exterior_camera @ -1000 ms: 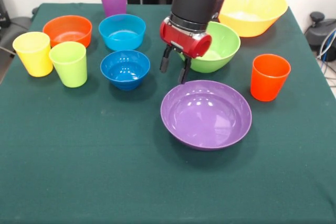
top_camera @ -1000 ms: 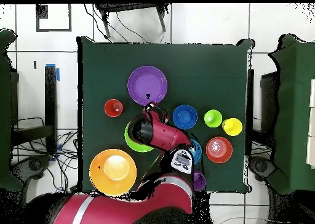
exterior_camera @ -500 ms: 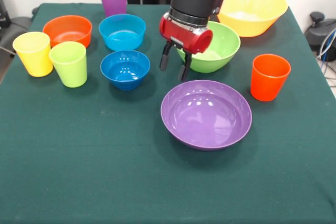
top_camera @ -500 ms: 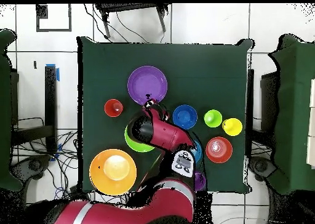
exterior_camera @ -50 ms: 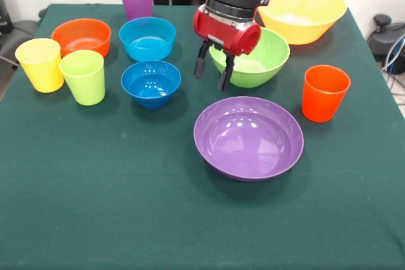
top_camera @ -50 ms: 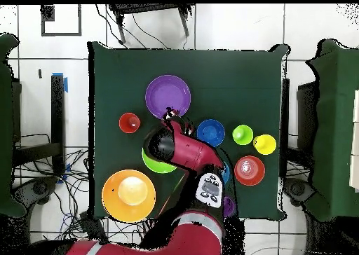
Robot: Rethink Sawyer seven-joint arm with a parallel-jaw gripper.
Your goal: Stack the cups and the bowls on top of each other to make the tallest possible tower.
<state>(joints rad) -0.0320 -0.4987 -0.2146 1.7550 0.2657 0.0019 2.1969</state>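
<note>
Purple, green and yellow-orange bowls (exterior_camera @ -50 ms: 248,137) are seen unstacked, no tower begun, while the empty gripper (exterior_camera @ -50 ms: 212,74) is held open.

One camera looks across the green table (exterior_camera @ -50 ms: 95,188) close up; another views it from directly above.

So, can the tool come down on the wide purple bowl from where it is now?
Probably yes. The tool hangs open just behind the wide purple bowl, which lies empty with nothing on it or between them; the lime green bowl sits farther back.
</note>
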